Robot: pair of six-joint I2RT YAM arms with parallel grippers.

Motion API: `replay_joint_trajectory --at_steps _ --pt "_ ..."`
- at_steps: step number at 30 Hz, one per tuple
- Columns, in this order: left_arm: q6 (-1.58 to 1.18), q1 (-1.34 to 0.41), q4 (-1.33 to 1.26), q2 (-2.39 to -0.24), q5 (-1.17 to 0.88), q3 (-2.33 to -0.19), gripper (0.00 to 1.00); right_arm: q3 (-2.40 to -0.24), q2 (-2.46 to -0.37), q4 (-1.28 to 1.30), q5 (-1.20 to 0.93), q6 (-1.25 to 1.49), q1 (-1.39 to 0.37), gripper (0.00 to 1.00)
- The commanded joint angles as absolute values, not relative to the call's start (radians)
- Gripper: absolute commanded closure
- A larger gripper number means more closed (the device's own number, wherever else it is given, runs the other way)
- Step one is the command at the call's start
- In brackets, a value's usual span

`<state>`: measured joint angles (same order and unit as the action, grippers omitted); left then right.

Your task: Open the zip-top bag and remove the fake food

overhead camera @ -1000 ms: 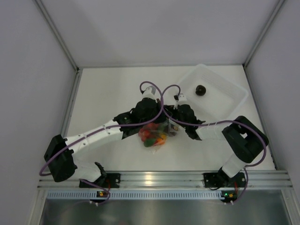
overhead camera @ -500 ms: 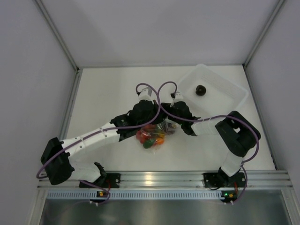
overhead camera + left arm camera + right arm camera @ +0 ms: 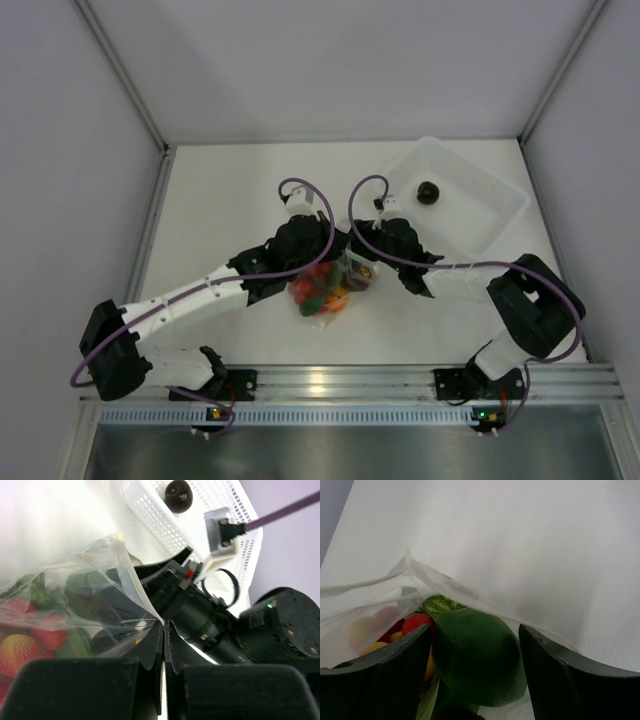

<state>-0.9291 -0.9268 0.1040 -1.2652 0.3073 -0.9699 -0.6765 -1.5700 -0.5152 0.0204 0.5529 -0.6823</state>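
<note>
White table [image 3: 220, 200], plain white walls all round. Zip-top bag [image 3: 107, 565] lies mid-table toward the front, between the arms. Left gripper [image 3: 164, 625] is clenched on its rim, and the mouth looks open. Right gripper [image 3: 475, 630] straddles a green piece [image 3: 475, 665] at the mouth; gripped or not, can't tell. One dark piece [image 3: 428, 191] lies in the tub [image 3: 470, 208]. Most of the fake food [image 3: 318, 290] sits in the bag, so emptying looks barely begun.

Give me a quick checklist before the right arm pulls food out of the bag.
1. The left gripper is shut on the zip-top bag rim: ok.
2. Bag mouth is open: ok.
3. The right gripper straddles the green piece inside the bag: ok.
4. Grip on that piece is firm: cannot tell.
5. The tub has room, with only one dark piece in it: ok.
</note>
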Motion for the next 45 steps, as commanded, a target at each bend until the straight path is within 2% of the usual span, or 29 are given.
replay_joint_trajectory --at_steps 1,8,16,19,24,27,34,40,41,42,45 --pt "-0.907 -0.914 0.041 -1.253 0.36 -0.963 1.0 -0.666 -1.479 -0.505 0.005 0.523 -0.669 0.54" --pt "-0.91 -0.879 0.04 -1.272 0.338 -0.957 1.0 -0.653 -1.348 -0.428 0.005 0.488 -0.675 0.54" --pt "-0.916 -0.871 0.012 -1.282 0.25 -0.965 1.0 -0.715 -1.468 -0.406 -0.092 0.485 -0.673 0.44" --pt "-0.917 -0.871 -0.034 -1.282 0.19 -0.96 1.0 -0.787 -1.545 -0.394 -0.147 0.471 -0.683 0.34" --pt "-0.907 -0.871 -0.057 -1.293 0.14 -0.959 1.0 -0.88 -1.634 -0.278 -0.057 0.416 -0.727 0.13" --pt "-0.913 -0.871 -0.058 -1.295 0.149 -0.95 1.0 -0.919 -1.683 -0.212 0.035 0.425 -0.735 0.12" --pt "-0.933 -0.871 -0.06 -1.318 0.209 -0.925 1.0 -0.933 -1.77 -0.088 0.104 0.46 -0.739 0.16" --pt "-0.949 -0.871 -0.06 -1.358 0.23 -0.917 1.0 -0.905 -1.792 -0.095 0.143 0.476 -0.752 0.16" --pt "-0.951 -0.871 -0.06 -1.368 0.224 -0.917 1.0 -0.904 -1.792 -0.1 0.153 0.476 -0.75 0.18" --pt "-0.953 -0.871 -0.06 -1.373 0.221 -0.92 1.0 -0.9 -1.79 -0.115 0.159 0.479 -0.752 0.28" --pt "-0.95 -0.871 -0.06 -1.379 0.219 -0.923 1.0 -0.881 -1.749 -0.143 0.183 0.479 -0.75 0.46"
